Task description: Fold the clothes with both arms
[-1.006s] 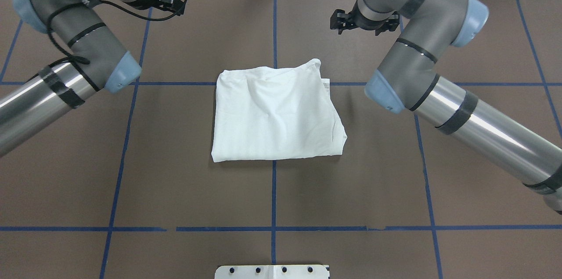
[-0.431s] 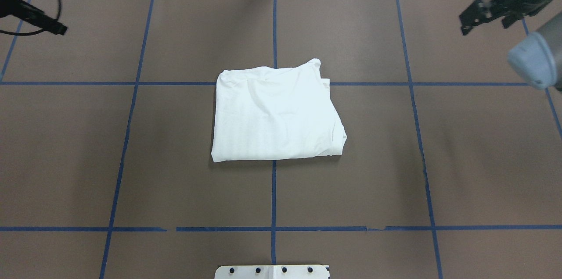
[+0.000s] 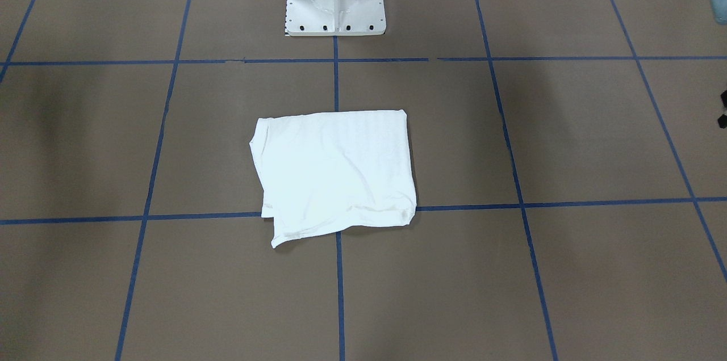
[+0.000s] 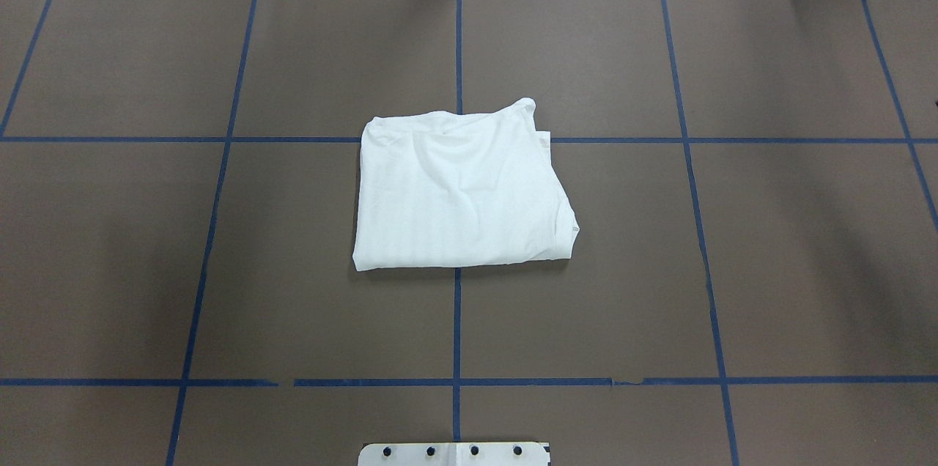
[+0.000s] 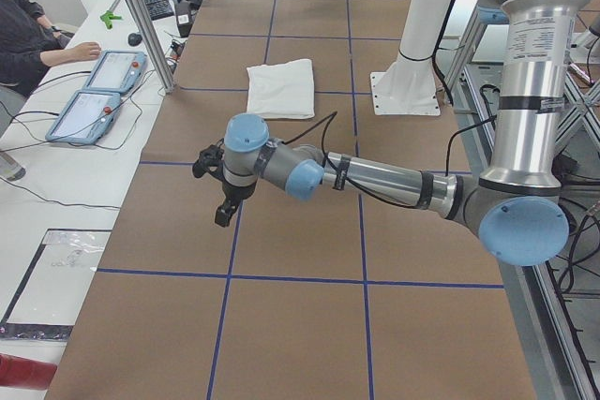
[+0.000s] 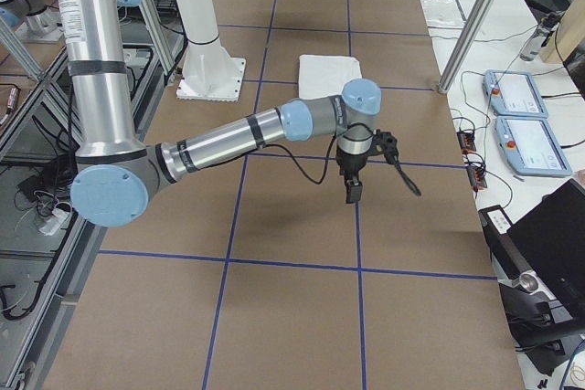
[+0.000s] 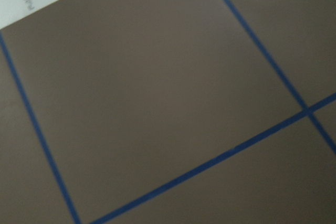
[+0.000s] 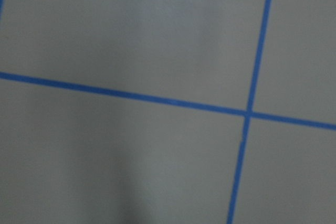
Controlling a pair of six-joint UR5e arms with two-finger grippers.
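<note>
The T-shirt (image 4: 462,191) lies folded, probably finished. The left gripper (image 5: 225,215) hangs at nine o'clock, the right gripper (image 6: 353,191) at three; I cannot tell whether either is spread.

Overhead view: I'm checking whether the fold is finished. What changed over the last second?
Both arms swung outward and left this view: the left arm toward its left edge, the right arm toward its right. Nothing was taken hold of or let go. The folded T-shirt stayed where it lay on the table, same shape.
</note>
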